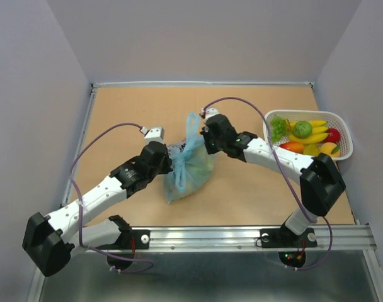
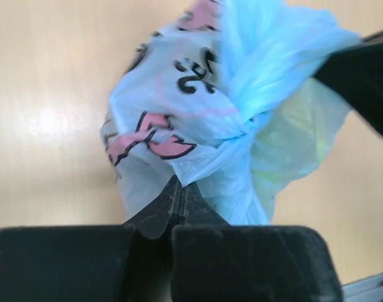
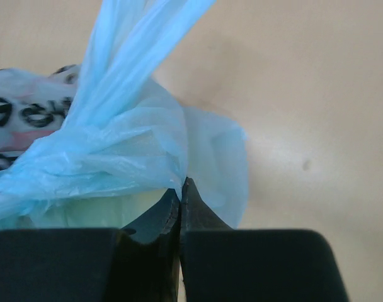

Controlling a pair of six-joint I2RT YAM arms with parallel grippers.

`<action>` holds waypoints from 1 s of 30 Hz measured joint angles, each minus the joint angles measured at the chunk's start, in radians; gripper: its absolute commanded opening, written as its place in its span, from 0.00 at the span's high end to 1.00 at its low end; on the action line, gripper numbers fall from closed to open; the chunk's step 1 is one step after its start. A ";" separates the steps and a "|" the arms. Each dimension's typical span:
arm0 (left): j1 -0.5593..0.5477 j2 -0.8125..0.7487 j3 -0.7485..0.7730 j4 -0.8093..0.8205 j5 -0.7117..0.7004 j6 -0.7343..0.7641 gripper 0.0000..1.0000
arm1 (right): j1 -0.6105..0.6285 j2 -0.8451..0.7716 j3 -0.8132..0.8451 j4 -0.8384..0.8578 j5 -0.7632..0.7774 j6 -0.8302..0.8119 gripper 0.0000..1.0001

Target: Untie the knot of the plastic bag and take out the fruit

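Left wrist, crinkled translucent plastic bag [image 2: 179,107], twisted knot [image 2: 239,136]

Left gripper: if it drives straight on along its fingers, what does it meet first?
The plastic bag: the left gripper, shut, has its tips right at the film, seemingly pinching it. The knot lies just beyond, slightly right; depth past that is unclear.

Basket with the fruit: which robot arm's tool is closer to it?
Right. The right tool pinches the bag on the side facing the basket; the left tool pinches its far side.
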 measured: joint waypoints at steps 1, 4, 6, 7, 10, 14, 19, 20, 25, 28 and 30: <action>0.001 -0.026 0.000 -0.009 -0.030 -0.016 1.00 | -0.041 -0.022 -0.023 0.004 -0.011 0.023 1.00; 0.044 -0.107 -0.003 -0.031 -0.087 -0.050 1.00 | -0.197 -0.096 -0.101 0.013 -0.041 0.121 0.99; 0.109 -0.154 -0.009 -0.045 -0.105 -0.071 1.00 | -0.281 -0.137 -0.142 0.004 -0.035 0.174 0.99; 0.150 -0.177 -0.014 -0.048 -0.109 -0.080 1.00 | -0.314 -0.161 -0.164 0.005 -0.029 0.199 0.99; 0.248 -0.209 -0.020 -0.063 -0.101 -0.097 1.00 | -0.328 -0.214 -0.206 0.003 -0.039 0.248 0.99; 0.288 -0.196 -0.011 -0.084 -0.099 -0.088 1.00 | -0.322 -0.297 -0.243 0.002 -0.096 0.267 0.60; 0.299 -0.171 0.016 -0.060 -0.035 0.012 1.00 | -0.336 -0.383 -0.239 -0.011 -0.238 0.130 0.21; 0.301 -0.164 0.025 -0.042 -0.006 0.042 1.00 | -0.330 -0.396 -0.230 -0.014 -0.271 0.085 0.20; 0.301 -0.106 0.095 0.004 0.102 0.167 1.00 | -0.182 -0.344 -0.116 -0.022 -0.336 -0.106 0.20; 0.302 -0.071 0.135 0.019 0.153 0.231 1.00 | -0.103 -0.257 -0.027 -0.030 -0.364 -0.176 0.20; 0.302 -0.059 0.141 0.023 0.177 0.260 1.00 | -0.077 -0.183 0.028 -0.037 -0.368 -0.200 0.21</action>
